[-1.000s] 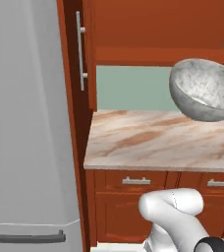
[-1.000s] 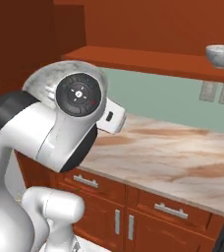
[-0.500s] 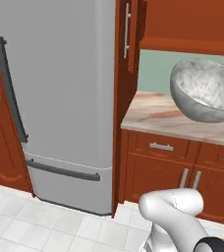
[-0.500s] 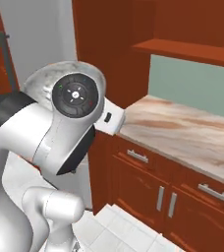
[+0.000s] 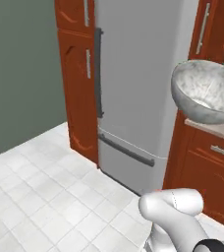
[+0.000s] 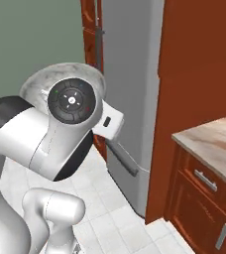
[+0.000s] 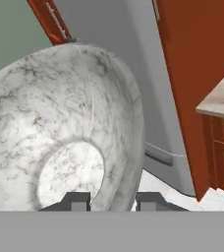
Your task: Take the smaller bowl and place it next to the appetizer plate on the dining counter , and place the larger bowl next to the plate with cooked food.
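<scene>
A deep grey-white marbled bowl [image 5: 207, 93] hangs in the air, tilted on its side at the right edge of the left base view. In the hand view my gripper [image 7: 111, 202] is shut on the bowl [image 7: 60, 123], its wall passing between the two dark fingertips [image 7: 77, 201]. From the right base view the bowl's rim [image 6: 50, 77] peeks over the arm's big joint. Whether it is the smaller or the larger bowl I cannot tell. The dining counter and the plates are out of view.
A tall grey fridge [image 5: 138, 74] stands between red-brown cabinets [image 5: 77, 74]. A beige veined counter [image 6: 214, 139] over red-brown drawers lies to the right. White tiled floor [image 5: 40, 192] spreads to the left, before a green wall [image 5: 20, 69].
The whole scene has slid to the right in both base views, so the camera has moved: the fridge and floor have come in, the wall counter has gone to the edge. The bowl stays gripped as before.
</scene>
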### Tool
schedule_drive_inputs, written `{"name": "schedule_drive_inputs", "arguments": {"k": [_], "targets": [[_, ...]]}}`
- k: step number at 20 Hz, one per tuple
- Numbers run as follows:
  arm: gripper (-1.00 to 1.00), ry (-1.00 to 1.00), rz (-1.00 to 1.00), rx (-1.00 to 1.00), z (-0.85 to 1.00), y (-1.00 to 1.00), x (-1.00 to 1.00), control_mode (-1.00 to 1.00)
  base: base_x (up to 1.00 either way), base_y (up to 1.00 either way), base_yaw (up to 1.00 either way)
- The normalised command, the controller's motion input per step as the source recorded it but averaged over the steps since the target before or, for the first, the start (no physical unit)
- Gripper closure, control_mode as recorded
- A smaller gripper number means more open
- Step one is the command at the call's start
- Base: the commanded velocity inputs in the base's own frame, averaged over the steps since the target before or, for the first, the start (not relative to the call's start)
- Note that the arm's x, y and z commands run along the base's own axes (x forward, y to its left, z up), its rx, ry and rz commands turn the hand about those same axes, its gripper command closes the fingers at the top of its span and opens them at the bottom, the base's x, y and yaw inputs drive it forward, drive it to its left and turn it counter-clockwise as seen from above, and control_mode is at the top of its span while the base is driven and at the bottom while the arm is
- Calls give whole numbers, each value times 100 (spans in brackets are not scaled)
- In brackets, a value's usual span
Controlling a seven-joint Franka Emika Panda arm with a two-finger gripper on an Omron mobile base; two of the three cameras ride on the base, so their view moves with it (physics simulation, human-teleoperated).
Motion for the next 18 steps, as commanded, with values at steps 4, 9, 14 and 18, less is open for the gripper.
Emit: {"name": "schedule_drive_inputs", "arguments": {"k": [4,9,14,18], "targets": [[100,0,0,0,0,0,0,100,-5,38,85],[100,0,0,0,0,0,0,100,0,5,89],[100,0,0,0,0,0,0,100,0,0,90],[100,0,0,0,0,0,0,100,13,-2,87]]}}
